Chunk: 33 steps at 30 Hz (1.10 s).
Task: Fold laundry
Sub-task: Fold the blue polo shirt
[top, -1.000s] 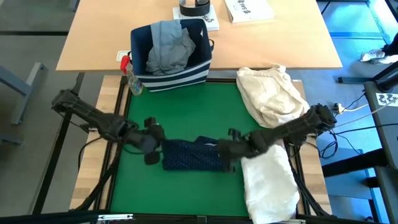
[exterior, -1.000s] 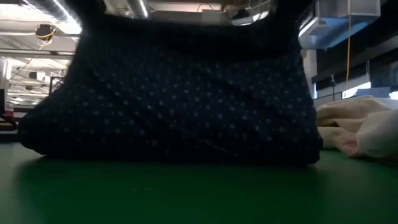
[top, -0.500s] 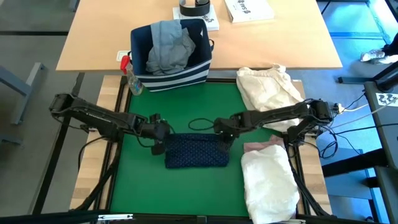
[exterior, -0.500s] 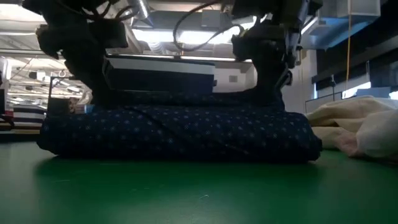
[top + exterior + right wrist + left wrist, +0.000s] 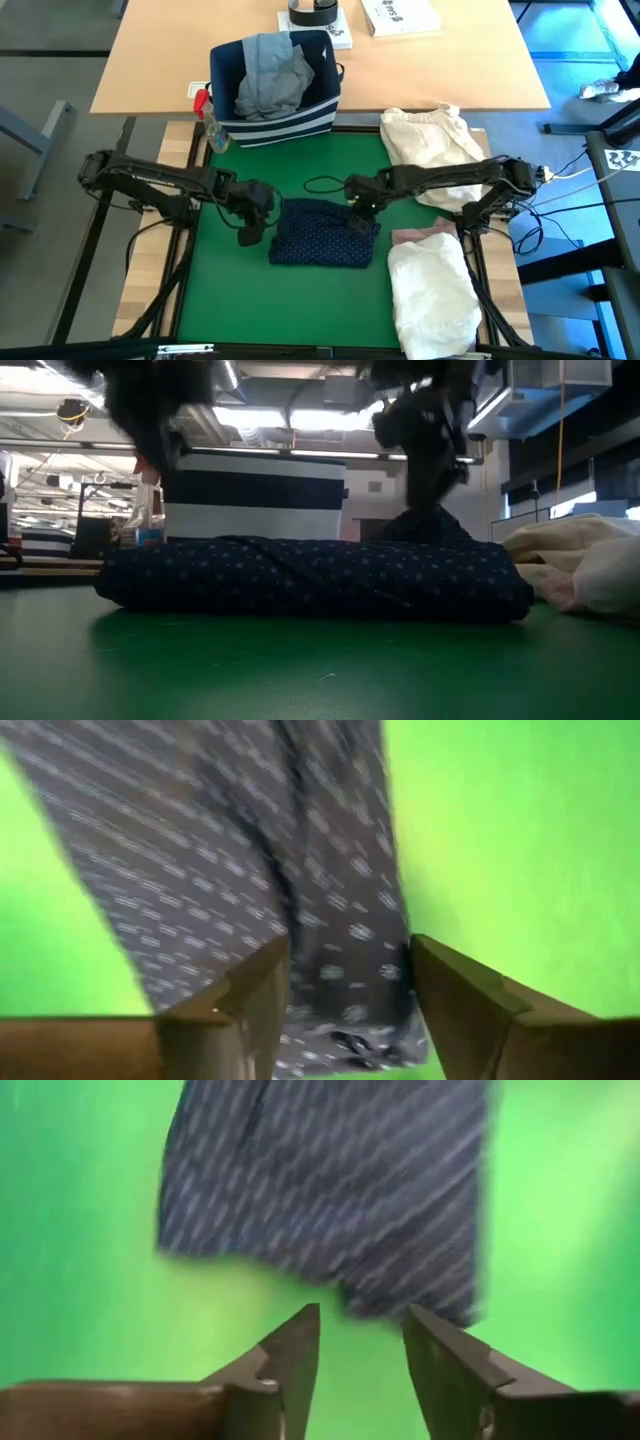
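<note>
Navy dotted shirt (image 5: pixel 325 233), soft, light and limp, is laid folded mid-tabletop (image 5: pixel 300 160); its folds would likely slip unless taken at both side edges. The left gripper (image 5: pixel 251 218) is seen released just beside its left edge, and the right gripper (image 5: pixel 361 214) parted over its right edge, gripping nothing.

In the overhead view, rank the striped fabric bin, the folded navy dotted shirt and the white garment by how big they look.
1. White garment, at the table's right edge, looks largest.
2. Striped fabric bin.
3. Folded navy dotted shirt, smallest.
The bin and the white garment look close in size, and the bin stands taller, so that order is unsure.
</note>
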Motion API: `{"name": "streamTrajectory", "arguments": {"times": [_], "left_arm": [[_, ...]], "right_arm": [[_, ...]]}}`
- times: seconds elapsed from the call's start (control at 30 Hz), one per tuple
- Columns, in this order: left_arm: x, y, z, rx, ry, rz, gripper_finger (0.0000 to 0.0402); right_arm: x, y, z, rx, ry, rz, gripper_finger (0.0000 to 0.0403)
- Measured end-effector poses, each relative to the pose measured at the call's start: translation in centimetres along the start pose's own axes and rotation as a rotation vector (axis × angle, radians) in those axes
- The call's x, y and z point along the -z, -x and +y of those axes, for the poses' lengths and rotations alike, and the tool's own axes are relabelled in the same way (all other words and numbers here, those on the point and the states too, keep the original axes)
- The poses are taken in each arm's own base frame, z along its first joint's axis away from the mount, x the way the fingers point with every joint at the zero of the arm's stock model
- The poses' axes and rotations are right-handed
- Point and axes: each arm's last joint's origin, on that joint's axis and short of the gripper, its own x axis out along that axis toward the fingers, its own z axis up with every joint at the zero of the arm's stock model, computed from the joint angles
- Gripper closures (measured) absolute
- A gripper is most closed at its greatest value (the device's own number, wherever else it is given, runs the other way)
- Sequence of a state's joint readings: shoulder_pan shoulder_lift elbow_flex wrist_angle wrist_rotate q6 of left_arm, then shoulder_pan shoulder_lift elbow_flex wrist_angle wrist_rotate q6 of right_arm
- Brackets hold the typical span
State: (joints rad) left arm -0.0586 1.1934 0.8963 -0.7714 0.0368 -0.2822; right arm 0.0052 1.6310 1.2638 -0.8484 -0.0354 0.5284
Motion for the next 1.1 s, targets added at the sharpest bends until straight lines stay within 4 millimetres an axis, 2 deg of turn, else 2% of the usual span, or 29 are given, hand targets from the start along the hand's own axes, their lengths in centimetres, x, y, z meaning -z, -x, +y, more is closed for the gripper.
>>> {"name": "streamTrajectory", "arguments": {"times": [0.07, 0.17, 0.3, 0.4, 0.5, 0.6, 0.73, 0.83, 0.93, 1.1], "left_arm": [[-1.3, 1.0, -0.7, 0.048, 0.007, -0.075, 0.0247], [-2.7, 1.3, -1.7, 0.108, 0.01, -0.231, 0.0239], [-3.3, -0.7, -2.6, 0.122, -0.005, -0.363, 0.024], [-2.7, -3.4, -2.5, 0.1, -0.006, -0.373, 0.0245], [-1.3, -6.8, -2.0, 0.071, -0.004, -0.306, 0.025], [0.6, -9.7, -1.3, 0.032, 0.006, -0.194, 0.0254], [3.6, -12.0, -0.7, 0.019, 0.069, -0.047, 0.0262], [5.4, -12.6, -0.9, 0.039, 0.116, -0.002, 0.0268], [6.3, -12.5, -1.3, 0.06, 0.153, 0.018, 0.0272], [5.3, -10.6, -2.0, 0.134, 0.156, 0.015, 0.0276]], "right_arm": [[-0.3, 1.2, 0.9, -0.041, 0.035, -0.06, 0.0185], [-0.1, 2.2, 2.2, -0.061, 0.077, -0.149, 0.0177], [1.1, 2.2, 4.4, -0.01, 0.151, -0.235, 0.0176], [2.4, 0.2, 5.8, -0.005, 0.199, -0.314, 0.0176], [4.2, -3.2, 5.8, -0.023, 0.197, -0.366, 0.0176], [5.7, -6.5, 5.0, -0.073, 0.142, -0.467, 0.0175], [8.2, -10.3, 3.0, -0.099, 0.097, -0.474, 0.0175], [9.4, -11.6, 2.1, -0.117, 0.088, -0.479, 0.0175], [9.8, -11.9, 1.8, -0.122, 0.084, -0.48, 0.0175], [9.0, -10.5, 2.6, -0.172, 0.128, -0.478, 0.0175]]}}
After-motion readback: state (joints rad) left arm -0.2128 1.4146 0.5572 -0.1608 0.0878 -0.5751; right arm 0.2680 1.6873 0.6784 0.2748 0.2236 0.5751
